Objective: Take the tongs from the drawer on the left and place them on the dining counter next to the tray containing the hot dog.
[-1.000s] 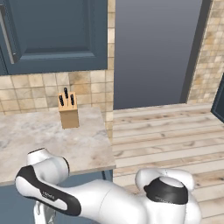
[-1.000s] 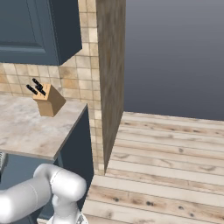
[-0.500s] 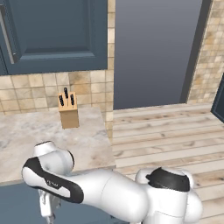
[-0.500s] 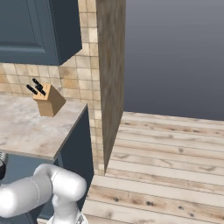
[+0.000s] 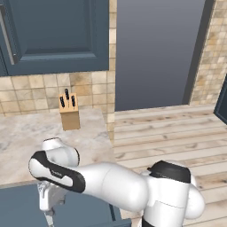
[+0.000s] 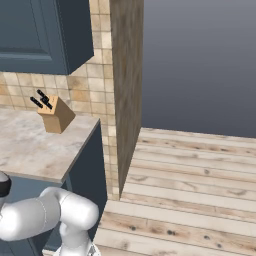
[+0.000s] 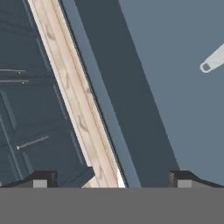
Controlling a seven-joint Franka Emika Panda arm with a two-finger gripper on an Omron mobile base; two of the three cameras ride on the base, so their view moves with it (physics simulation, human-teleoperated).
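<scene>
The white arm is folding low to the left, its gripper (image 7: 112, 178) pointing downward with fingers spread wide, holding nothing.

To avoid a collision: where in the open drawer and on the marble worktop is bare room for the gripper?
The dark slate-blue drawer floor is bare from its front wall to the thin silvery tongs, the only crowded corner. The beige marble worktop is free left of the wooden knife block.
</scene>
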